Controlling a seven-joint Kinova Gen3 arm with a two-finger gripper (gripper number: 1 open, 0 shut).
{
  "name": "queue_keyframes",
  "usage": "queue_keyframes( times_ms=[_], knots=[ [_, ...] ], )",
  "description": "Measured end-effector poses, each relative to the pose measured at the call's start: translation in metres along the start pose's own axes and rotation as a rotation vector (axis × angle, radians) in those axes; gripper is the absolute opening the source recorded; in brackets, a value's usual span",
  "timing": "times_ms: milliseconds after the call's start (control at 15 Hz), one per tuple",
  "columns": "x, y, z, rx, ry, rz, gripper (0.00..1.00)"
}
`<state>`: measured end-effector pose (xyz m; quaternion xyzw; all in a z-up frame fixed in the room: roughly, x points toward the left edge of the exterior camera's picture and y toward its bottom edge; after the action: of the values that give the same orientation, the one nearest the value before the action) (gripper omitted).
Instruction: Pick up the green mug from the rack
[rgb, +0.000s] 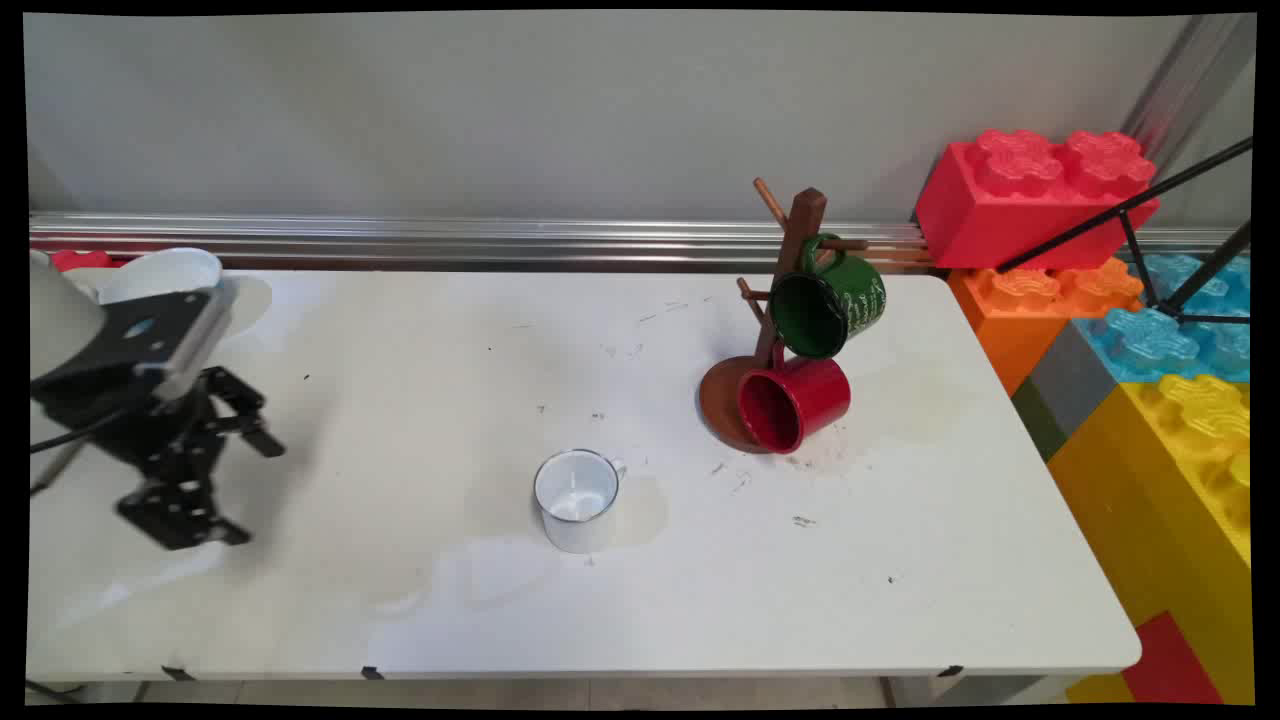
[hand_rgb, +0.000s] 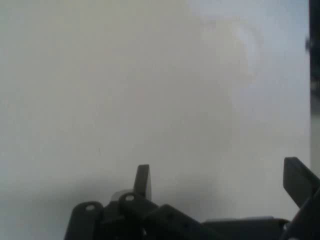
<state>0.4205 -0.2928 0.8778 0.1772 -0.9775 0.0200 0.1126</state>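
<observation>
Main view: we log the gripper (rgb: 215, 480) low over the worktop's (rgb: 420, 600) left end, empty; white mug (rgb: 577, 498) upright mid-worktop, well apart; green mug (rgb: 829, 300) and red mug (rgb: 793, 400) on the wooden rack (rgb: 790, 250).

Hand view: fingers (hand_rgb: 142, 181) spread wide, bare worktop beneath.

Grey wall (rgb: 500, 110), metal rail (rgb: 450, 240), white table (rgb: 900, 600), probably plastic giant blocks (rgb: 1030, 190).
</observation>
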Motion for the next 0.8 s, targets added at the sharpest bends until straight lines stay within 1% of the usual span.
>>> queue_keyframes(
  times_ms=[133,333,400,467,600,800],
  knots=[
    [0.02,0.0,0.005,0.001,0.069,-0.069,1.0],
    [0.044,-0.001,0.009,0.006,0.142,-0.143,1.0],
    [0.055,-0.002,0.01,0.009,0.176,-0.175,1.0],
    [0.063,-0.003,0.011,0.012,0.198,-0.193,1.0],
    [0.084,-0.004,0.01,0.026,0.259,-0.23,1.0],
    [0.123,-0.003,0.005,0.054,0.352,-0.256,1.0]
  ],
)
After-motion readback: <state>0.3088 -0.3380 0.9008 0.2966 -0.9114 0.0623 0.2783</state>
